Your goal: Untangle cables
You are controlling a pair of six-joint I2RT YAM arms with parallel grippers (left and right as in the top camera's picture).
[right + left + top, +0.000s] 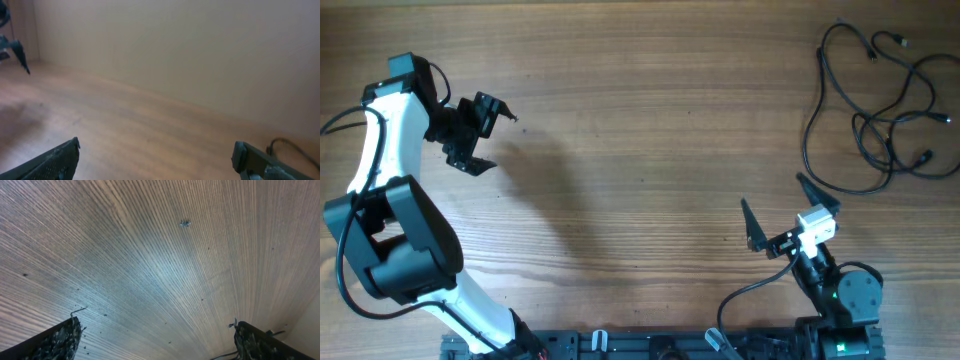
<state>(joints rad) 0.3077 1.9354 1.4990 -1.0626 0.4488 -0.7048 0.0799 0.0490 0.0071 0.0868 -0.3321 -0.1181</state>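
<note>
Several thin black cables (876, 125) loop upper right on grained wood table (650, 120); left gripper (498, 140) and right gripper (772, 192) gape empty.

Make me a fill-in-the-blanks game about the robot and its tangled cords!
The cables are coloured ___.
Of the left gripper and the right gripper, the cables lie nearer the ___ one.
Both grippers stand wide ___.
The table is made of ___.
Missing words: black, right, open, wood.
</note>
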